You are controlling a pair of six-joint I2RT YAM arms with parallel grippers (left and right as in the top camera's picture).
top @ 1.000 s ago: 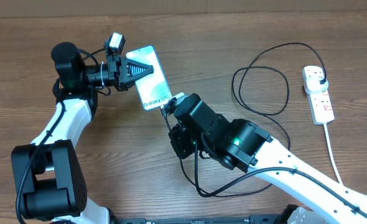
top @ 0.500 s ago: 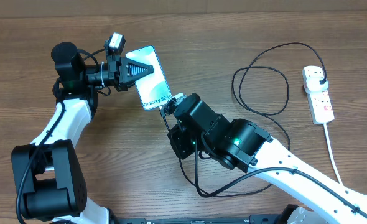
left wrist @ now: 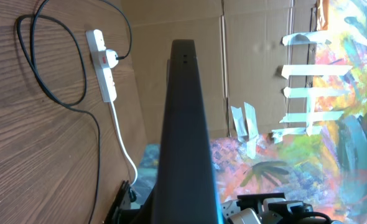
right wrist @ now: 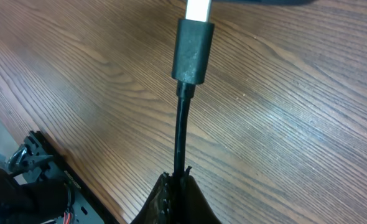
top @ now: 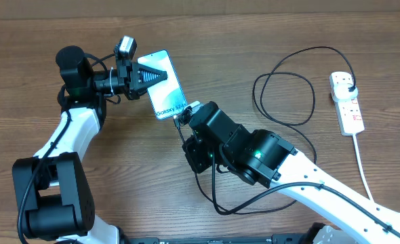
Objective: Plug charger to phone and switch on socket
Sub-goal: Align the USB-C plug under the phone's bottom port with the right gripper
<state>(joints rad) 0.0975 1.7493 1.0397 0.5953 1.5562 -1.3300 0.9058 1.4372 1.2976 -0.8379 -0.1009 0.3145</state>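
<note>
the left claw (top: 161,75) is clamping the slim, probably slippery phone (top: 169,98); the right claw (right wrist: 178,182) is pinching the limp charger (right wrist: 182,124) a little behind its stiff connector.

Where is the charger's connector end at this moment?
Right wrist view, top centre: the connector stands just beyond the right arm's closed jaws, which pinch its cable, with its metal tip at the phone's Galaxy end.

Overhead looks straight down on the bench (top: 139,179); left wrist faces the socket (left wrist: 107,84), shared with overhead; right wrist hugs the charger (right wrist: 181,137).
</note>
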